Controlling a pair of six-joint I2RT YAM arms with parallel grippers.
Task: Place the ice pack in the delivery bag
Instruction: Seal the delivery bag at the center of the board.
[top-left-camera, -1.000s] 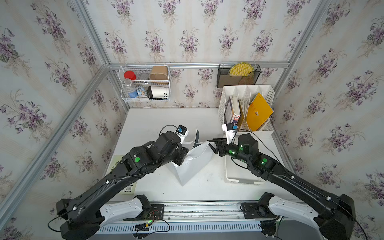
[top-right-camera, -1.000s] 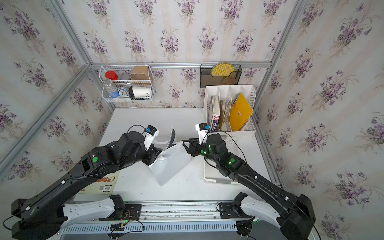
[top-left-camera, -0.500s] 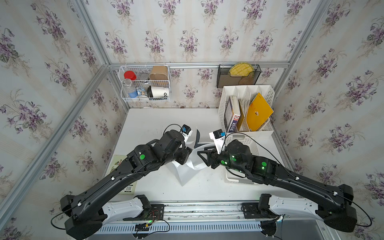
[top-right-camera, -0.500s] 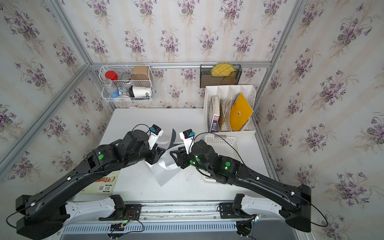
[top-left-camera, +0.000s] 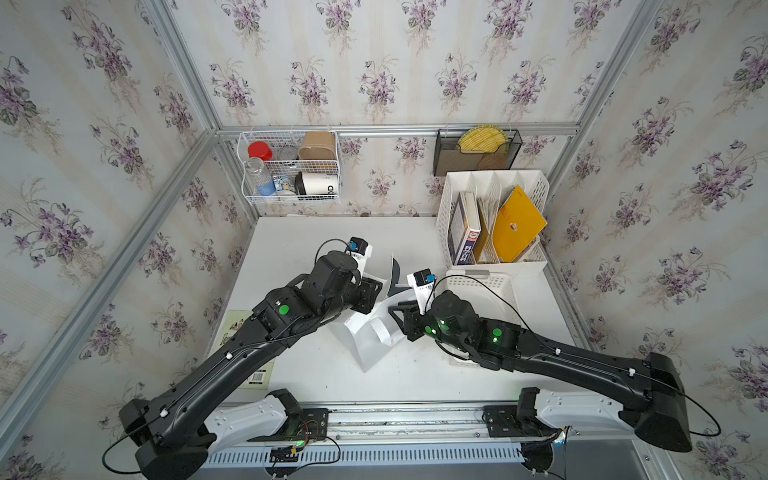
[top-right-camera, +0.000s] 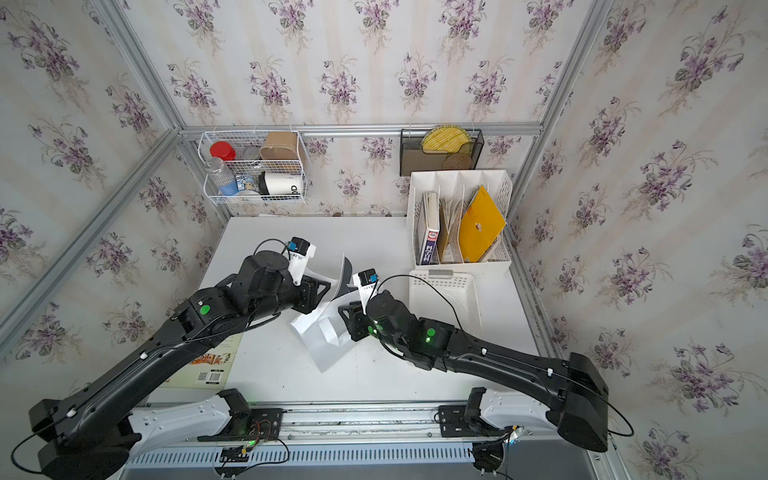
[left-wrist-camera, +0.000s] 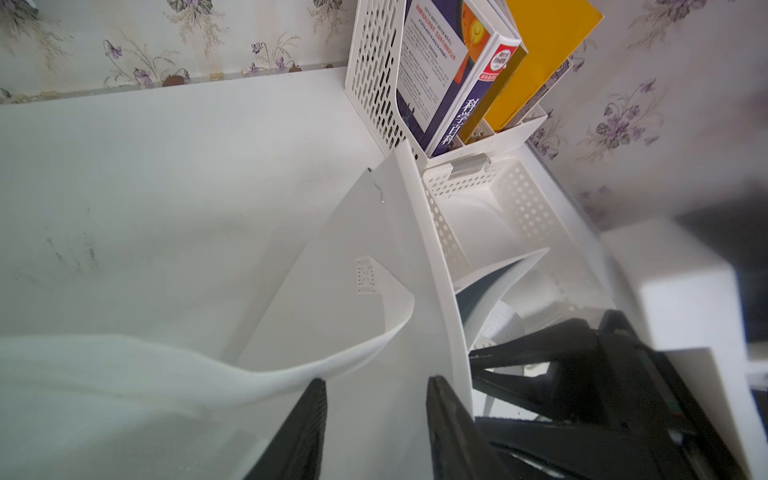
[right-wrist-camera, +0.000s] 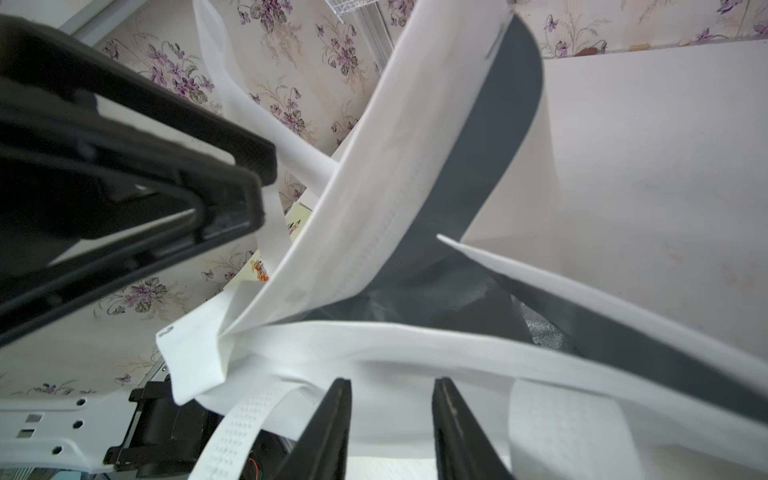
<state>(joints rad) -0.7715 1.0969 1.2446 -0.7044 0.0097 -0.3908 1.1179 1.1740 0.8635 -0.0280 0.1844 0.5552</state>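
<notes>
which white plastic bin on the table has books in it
The tall slotted file rack by the back wall, also holding the yellow folder; the low perforated tray in front shows no books.

A staged home-office booth: floral wallpaper (top-left-camera: 374, 62) on aluminium framing (top-left-camera: 395, 129), a white desk (top-left-camera: 282, 232), a book rack (top-left-camera: 444, 216) and a wire basket (top-left-camera: 291, 198).

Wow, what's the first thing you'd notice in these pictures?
A black left arm and a black right arm meet at a crumpled white delivery bag in the middle of the table. At the back right corner, a bright yellow folder pokes out of a white file rack.
</notes>
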